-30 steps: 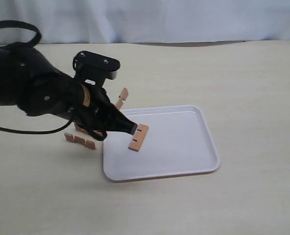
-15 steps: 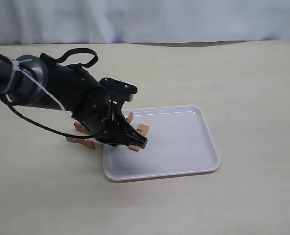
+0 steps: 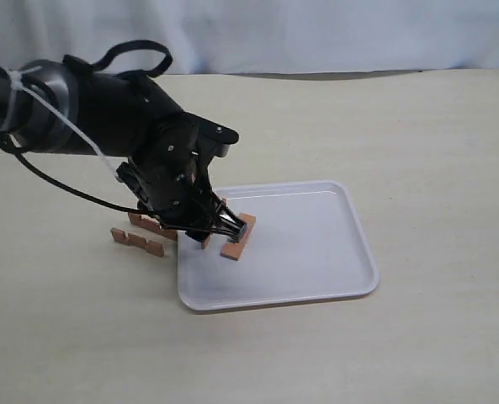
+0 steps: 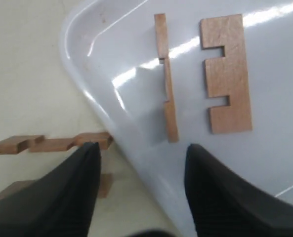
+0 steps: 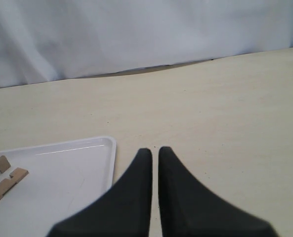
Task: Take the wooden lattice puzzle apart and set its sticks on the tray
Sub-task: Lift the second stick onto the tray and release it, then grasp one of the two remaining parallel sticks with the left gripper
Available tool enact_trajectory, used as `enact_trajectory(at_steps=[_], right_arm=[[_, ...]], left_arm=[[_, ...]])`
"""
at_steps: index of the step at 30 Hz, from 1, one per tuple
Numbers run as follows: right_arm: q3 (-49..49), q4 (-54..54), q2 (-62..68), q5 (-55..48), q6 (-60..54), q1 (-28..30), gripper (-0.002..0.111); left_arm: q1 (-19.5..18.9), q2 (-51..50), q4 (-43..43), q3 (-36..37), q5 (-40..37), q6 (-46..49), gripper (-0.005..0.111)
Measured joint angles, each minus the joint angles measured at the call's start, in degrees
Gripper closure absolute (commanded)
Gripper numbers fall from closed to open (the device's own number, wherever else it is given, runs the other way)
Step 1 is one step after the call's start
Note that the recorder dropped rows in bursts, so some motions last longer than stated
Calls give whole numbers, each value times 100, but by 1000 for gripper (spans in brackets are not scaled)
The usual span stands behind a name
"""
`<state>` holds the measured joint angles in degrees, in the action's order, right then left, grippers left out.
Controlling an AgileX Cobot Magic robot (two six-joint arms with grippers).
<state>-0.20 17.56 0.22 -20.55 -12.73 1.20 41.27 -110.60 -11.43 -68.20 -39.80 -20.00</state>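
Note:
The lattice puzzle is apart; no interlocked grid shows. Two sticks are on the white tray [image 3: 308, 244]: one lies flat [image 4: 228, 74] [image 3: 239, 236], the other stands on its edge [image 4: 167, 89] beside it. Two more sticks [image 3: 137, 241] [image 3: 151, 224] lie on the table left of the tray, one of them seen as a notched bar [image 4: 50, 143]. My left gripper [image 4: 141, 153] [image 3: 218, 225] hovers open over the tray's left rim with nothing between its fingers. My right gripper [image 5: 154, 149] is shut and empty, over bare table beside the tray [image 5: 62, 168].
A beige tabletop [image 3: 417, 135] surrounds the tray, with a white curtain [image 3: 316, 34] behind. The left arm's bulk and cables [image 3: 89, 109] hang over the table's left part. The right arm does not appear in the exterior view.
A stick that stood up behind the left arm came down with the gripper and now rests on the tray. The left gripper has opened and swung over the tray's left rim.

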Motion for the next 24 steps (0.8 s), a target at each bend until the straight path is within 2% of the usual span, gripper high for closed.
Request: enact_trajectory(at_steps=[6,10,11,15,17,20,22,24], right_arm=[[0,0,0,0,0,0,104],[0,0,0,0,0,0,104],[0,0,0,0,0,0,104],[0,0,0,0,0,0,104],[0,0,0,0,0,0,104],[0,0,0,0,0,0,104],[0,0,0,0,0,0,104],[0,0,0,0,0,0,104]], left_arm=[[0,649,-240,-13,-611,356,57],[-262,953,-474,339,-760,379,57],[-338,1003,-500,494,-723,379,57],[-787,1396,-581,1676,220,379,57],[-860,1465,-476,1748,344,379,51],[-865,1468,-334,1772,491,349,30],[-865,1468,-297,1784,604,273,24],[-865,1468,-297,1784,788,119,24]])
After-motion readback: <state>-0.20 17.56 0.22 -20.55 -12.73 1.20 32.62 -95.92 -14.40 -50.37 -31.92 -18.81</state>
